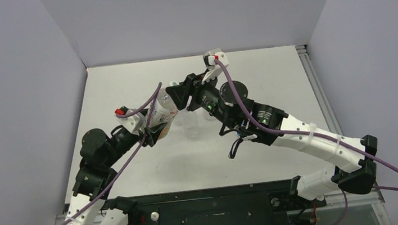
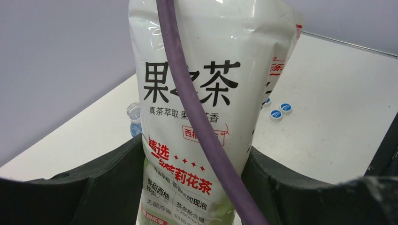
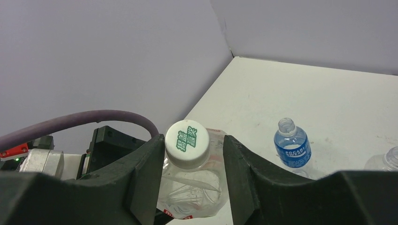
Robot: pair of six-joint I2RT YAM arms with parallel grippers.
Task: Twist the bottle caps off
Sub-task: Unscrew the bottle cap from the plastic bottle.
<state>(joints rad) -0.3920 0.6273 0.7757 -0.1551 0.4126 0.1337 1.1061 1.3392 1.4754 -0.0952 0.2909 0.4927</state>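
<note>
Black left gripper [image 2: 193, 154]: clamped across the lower body of the labelled bottle [image 2: 225, 47], one finger on each flank.
Bottle's place: about 10 o'clock from table centre in the top view, tilted with its neck toward 1 o'clock; a purple cable [image 2: 187, 93] crosses its label.
White cap [image 3: 187, 143]: on the neck, sitting between the right fingers.
Right gripper [image 3: 193, 140]: spread around the cap, with one finger at its rim and a sliver of gap at the other, so not yet pinching.
Handling: the wall looks thin and the bottle empty, so likely light and easily dented; the glossy sleeve may slip. Hold low and firm, and take the small rigid cap squarely by its side wall.
Blue-labelled bottle [image 3: 292, 145]: 3 o'clock of the cap, upright, neck open.
Blue caps [image 2: 285, 108]: loose on the table, 3 o'clock of the label.
</note>
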